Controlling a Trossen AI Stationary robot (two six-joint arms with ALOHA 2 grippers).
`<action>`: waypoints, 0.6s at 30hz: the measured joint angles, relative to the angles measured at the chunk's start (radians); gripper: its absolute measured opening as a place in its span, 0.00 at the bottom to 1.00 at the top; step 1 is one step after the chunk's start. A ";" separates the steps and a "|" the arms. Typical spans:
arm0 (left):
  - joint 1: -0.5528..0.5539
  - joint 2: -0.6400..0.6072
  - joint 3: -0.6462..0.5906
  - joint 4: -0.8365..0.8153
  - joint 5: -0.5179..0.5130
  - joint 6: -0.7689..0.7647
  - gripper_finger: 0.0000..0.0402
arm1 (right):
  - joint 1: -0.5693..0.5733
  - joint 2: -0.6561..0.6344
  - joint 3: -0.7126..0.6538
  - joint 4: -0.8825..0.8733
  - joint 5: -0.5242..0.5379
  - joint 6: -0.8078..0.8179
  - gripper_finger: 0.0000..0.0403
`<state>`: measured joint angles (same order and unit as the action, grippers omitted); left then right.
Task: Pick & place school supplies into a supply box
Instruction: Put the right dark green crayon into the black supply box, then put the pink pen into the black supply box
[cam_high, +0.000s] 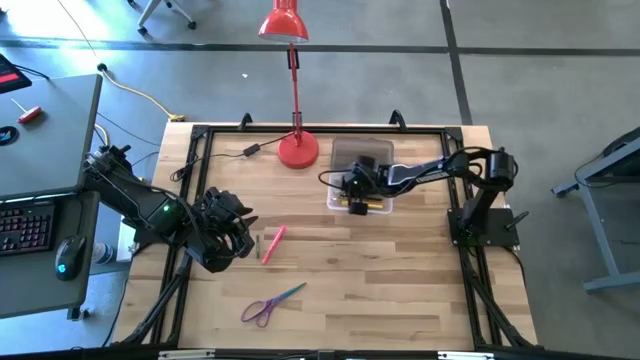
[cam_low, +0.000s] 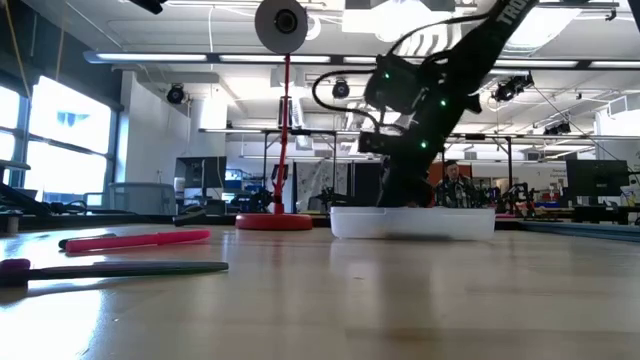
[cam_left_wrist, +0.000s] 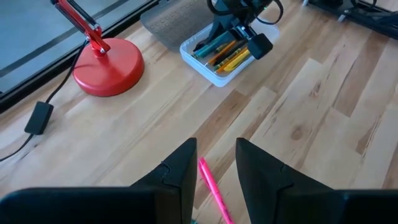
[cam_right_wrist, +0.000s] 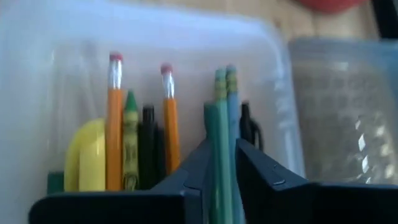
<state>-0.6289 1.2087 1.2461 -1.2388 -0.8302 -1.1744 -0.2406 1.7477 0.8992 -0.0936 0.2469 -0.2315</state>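
The clear supply box (cam_high: 360, 192) sits near the table's far right, its bumpy lid (cam_high: 362, 152) lying open behind it. Inside the box (cam_right_wrist: 155, 74) are orange pencils, a green crayon, black pens and a yellow piece. My right gripper (cam_right_wrist: 221, 171) reaches down into the box (cam_low: 412, 222), shut on teal pencils (cam_right_wrist: 222, 112). My left gripper (cam_left_wrist: 216, 168) hovers open above the pink pen (cam_left_wrist: 211, 186), which lies flat on the table (cam_high: 272, 243) left of centre. The purple-handled scissors (cam_high: 270, 303) lie flat nearer the near edge. My right gripper pinches two teal pencils side by side between its fingers (cam_right_wrist: 255, 171), gripping their lower shafts (cam_right_wrist: 221, 155). The pencils run forward along the fingers, eraser ends (cam_right_wrist: 225, 74) away from the wrist, inside the box. What their hidden lower ends rest on does not show.
The red desk lamp's round base (cam_high: 298, 150) stands just left of the box lid, its cord and plug (cam_high: 250, 151) trailing left. A small green item (cam_high: 257, 243) lies beside the pink pen. Bare wood stretches across the table's middle and right.
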 joint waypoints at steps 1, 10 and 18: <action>0.000 0.000 0.000 0.001 0.000 0.000 0.35 | 0.004 0.000 0.011 0.001 0.001 -0.010 0.14; 0.000 0.000 0.000 0.002 -0.003 -0.006 0.35 | 0.105 0.001 0.203 0.045 -0.139 0.049 0.23; 0.000 0.000 0.000 0.004 -0.002 -0.008 0.35 | 0.295 0.067 0.231 0.291 -0.241 -0.184 0.23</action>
<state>-0.6288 1.2084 1.2461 -1.2348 -0.8324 -1.1824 0.0542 1.8147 1.1301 0.1970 0.0060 -0.4159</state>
